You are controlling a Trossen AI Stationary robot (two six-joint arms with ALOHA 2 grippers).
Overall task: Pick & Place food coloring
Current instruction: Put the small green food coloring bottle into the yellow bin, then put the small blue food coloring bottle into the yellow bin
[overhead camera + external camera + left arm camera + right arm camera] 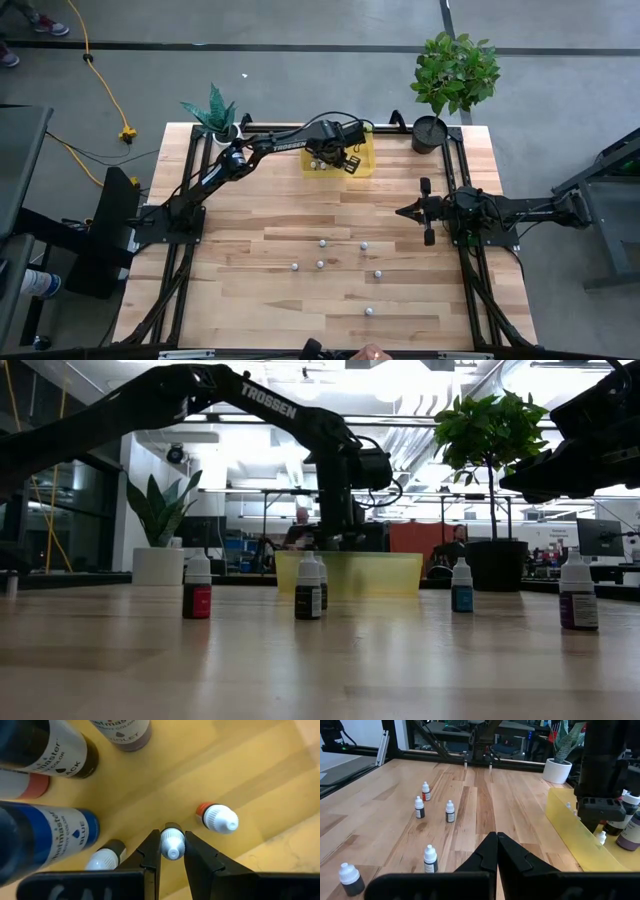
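Observation:
My left gripper point(345, 160) reaches down into the translucent yellow tray point(368, 166) at the table's far edge. It is shut on a small food coloring bottle point(172, 842) with a white cap and a dark body. Around it in the tray are two more small white-capped bottles point(218, 817) point(104, 858) and larger blue point(55, 837), black point(60, 755) and violet point(125, 732) ones. Several small bottles point(321, 264) stand upright on the bare table. My right gripper point(497, 847) waits shut at the right side point(402, 211). My left gripper pinches the small bottle's white cap point(172, 851) between its two fingers. The fingers come from above, slanting steeply down. The bottle stands upright below them, nozzle up. Whether its base rests on the tray floor, I cannot tell.
A potted snake plant point(216, 115) stands at the far left corner and a leafy plant in a black pot point(430, 130) at the far right. Black frame rails point(455, 180) run along the table's sides. Bare wood lies between the tray and the standing bottles.

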